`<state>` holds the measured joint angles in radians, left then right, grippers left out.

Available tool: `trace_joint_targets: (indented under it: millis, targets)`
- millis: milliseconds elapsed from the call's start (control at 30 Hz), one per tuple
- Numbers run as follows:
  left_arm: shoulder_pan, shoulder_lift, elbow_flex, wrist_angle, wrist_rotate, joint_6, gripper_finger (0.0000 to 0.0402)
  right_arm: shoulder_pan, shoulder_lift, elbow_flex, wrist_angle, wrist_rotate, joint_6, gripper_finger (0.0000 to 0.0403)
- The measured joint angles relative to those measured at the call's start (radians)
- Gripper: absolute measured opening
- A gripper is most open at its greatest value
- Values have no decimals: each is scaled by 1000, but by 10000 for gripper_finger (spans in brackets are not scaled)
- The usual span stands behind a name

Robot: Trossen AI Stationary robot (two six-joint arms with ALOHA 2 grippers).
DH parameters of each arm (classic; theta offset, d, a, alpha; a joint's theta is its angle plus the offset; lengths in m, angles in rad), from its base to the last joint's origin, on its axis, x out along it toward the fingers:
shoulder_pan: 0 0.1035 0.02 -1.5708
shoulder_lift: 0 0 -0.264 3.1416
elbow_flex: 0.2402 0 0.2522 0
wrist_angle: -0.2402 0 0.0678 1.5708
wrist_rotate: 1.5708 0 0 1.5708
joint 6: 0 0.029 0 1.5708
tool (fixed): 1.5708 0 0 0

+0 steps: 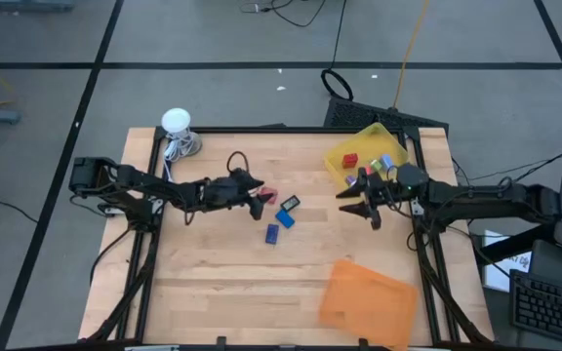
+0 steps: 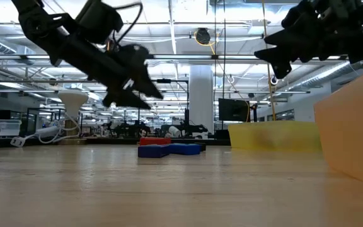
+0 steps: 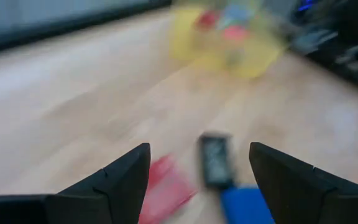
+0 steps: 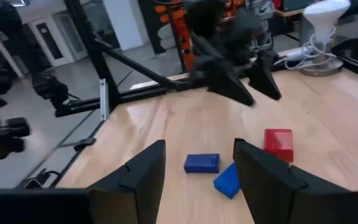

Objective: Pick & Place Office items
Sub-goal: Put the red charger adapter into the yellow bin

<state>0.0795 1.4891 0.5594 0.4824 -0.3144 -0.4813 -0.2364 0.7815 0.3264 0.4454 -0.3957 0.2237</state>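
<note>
Several tiny office items lie mid-table: a red piece (image 1: 268,196), a black piece (image 1: 289,203), a light blue piece (image 1: 286,218) and a dark blue piece (image 1: 272,234). More small pieces, among them a red one (image 1: 349,159), sit in the yellow tray (image 1: 383,136). My left gripper (image 1: 260,202) hovers open beside the red piece, raised off the wood in the low view (image 2: 128,94). Its wrist view shows the red piece (image 3: 166,186) and the black piece (image 3: 215,160) between the spread fingers. My right gripper (image 1: 359,206) hangs open near the yellow tray, facing the blue pieces (image 4: 202,163).
An orange tray (image 1: 364,302) lies near the table's near right edge and stands large at the right of the low view (image 2: 351,132). A white round object with a cord (image 1: 177,123) stands at the far left corner. Bare wood stretches across the near left.
</note>
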Motion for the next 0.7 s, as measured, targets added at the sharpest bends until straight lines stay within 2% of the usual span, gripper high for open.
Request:
trace_joint_targets:
  millis: [167,367,433,533,633,700]
  targets:
    - [20,0,17,-182,-89,-101,259,12,0,0,0,6,-15,183]
    - [29,20,57,-193,-114,5,247,12,1,0,0,85,-27,183]
    - [30,46,80,-198,-94,81,246,12,1,0,0,85,-27,183]
    - [30,96,136,-217,-5,241,246,12,1,0,-1,80,-27,183]
    - [30,134,211,-321,81,383,248,16,1,0,-5,80,-27,183]
    - [35,149,272,-414,96,404,252,16,1,0,-6,78,-27,183]
